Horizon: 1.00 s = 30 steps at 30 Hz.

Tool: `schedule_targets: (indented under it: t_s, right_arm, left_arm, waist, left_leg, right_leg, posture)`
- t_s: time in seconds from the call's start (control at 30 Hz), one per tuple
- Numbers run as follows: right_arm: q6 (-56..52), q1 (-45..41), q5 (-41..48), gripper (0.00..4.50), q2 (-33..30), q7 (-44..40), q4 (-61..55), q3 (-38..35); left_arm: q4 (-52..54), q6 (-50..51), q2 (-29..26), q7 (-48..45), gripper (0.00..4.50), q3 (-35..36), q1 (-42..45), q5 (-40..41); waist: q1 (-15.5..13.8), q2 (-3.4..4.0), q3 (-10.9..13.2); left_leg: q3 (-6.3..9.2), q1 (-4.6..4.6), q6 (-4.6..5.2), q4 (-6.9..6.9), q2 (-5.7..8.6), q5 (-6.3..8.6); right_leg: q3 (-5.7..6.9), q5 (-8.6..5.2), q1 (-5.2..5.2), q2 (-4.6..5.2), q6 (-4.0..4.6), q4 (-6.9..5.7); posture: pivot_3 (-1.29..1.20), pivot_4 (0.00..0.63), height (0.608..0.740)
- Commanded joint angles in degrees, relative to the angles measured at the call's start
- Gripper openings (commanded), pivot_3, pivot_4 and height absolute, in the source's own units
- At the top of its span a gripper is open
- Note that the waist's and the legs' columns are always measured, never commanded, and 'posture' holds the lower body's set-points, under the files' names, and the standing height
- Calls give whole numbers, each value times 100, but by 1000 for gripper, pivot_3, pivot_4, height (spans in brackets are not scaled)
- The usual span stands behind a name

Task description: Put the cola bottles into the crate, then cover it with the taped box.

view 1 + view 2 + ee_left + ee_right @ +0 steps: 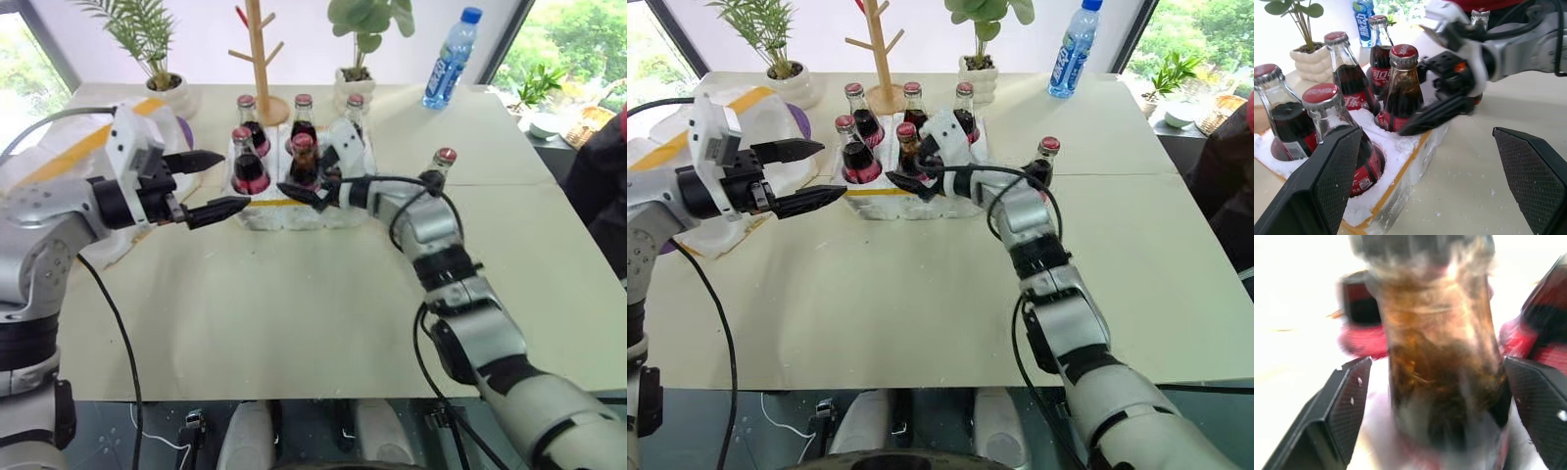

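Right pincer (312,178): fingers spread wide either side of the front-middle small glass cola bottle with dark cola, red cap and red label (303,162). In the right wrist view there is a gap between each finger (1337,416) and the glass, so nothing gripped. That bottle stands upright in a front well of the low white styrofoam crate with round wells and a yellow tape band (284,211).

Left pincer (216,184): wide open, empty, level, hovering just beside the crate's left end, apart from it. Fingertips (1337,181) point across toward the right pincer.

Crate sits toward the far edge of the beige table (294,304), about mid-width. Five cola bottles stand in it:
- front row: left one (248,163), plus the middle one between the right pincer's fingers
- back row: left (252,119), middle (304,116), right (355,113)

The front-right well is behind the right pincer, can't tell its contents.

Sixth cola bottle (439,168) stands on the table just right of the crate, partly behind the right arm.

Large white styrofoam box with broad yellow tape bands (69,157) lies near the table's left edge, behind the left arm, well apart from the crate.

Far edge: tall clear water bottle with blue cap (451,59) toward the far right corner, wooden branch-shaped stand (259,59) just behind the crate, two potted plants in white pots (162,59) (361,59).
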<state>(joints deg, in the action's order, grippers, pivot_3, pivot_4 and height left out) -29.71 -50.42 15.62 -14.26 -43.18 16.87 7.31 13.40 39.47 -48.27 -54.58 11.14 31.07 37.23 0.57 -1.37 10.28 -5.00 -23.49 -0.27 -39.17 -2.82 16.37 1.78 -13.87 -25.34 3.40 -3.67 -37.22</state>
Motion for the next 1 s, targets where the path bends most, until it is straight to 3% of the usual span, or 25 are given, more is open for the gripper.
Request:
schedule_targets:
  t_s: [0.03,0.23,0.47,0.73,0.87,1.0]
  right_arm:
    - [-1147,505,753,4440,-455,-218,-1797,-313]
    - [-2721,1767,1550,4440,-1269,327,-3801,-1166]
    - [-3409,3069,1754,4440,-1370,1403,-4912,-2203]
    - [-2836,3547,1421,4440,-680,2663,-4757,-2855]
    - [-2275,3539,1154,4440,-738,2722,-4547,-2627]
    - [-1913,2942,1120,4440,-612,2791,-3774,-2545]
  left_arm:
    - [-49,-113,-12,-80,4500,-15,200,7]
    - [-345,-193,127,-301,4500,-304,499,-68]
    - [-621,-247,392,-607,4500,-694,893,-122]
    - [-859,-556,577,-817,4500,-1030,1035,-452]
    - [-755,-458,629,-844,4500,-1026,1032,-363]
    - [-726,-466,658,-806,4500,-1010,1025,-376]
  waist:
    - [9,-1,0]
    - [14,-1,0]
    - [3,-3,-2]
    - [18,-3,-2]
    - [15,-3,-2]
    - [42,-2,-1]
  left_leg:
    - [-2,0,0,-1,1,0]
    - [-7,8,10,-1,8,6]
    - [-1,11,7,-2,10,4]
    - [0,12,7,-2,9,4]
    - [0,12,8,-2,10,4]
    - [-1,13,8,-2,10,4]
  right_leg:
    - [0,0,1,1,-1,1]
    - [-1,-1,1,-4,-1,6]
    - [-1,-1,7,-9,0,1]
    - [-6,-1,5,-17,1,1]
    - [-6,-1,5,-15,0,3]
    - [-9,-1,5,-16,0,2]
  posture:
    - [0,150,740]
    - [0,150,740]
    - [0,150,740]
    - [0,150,740]
    - [0,150,740]
    - [0,150,740]
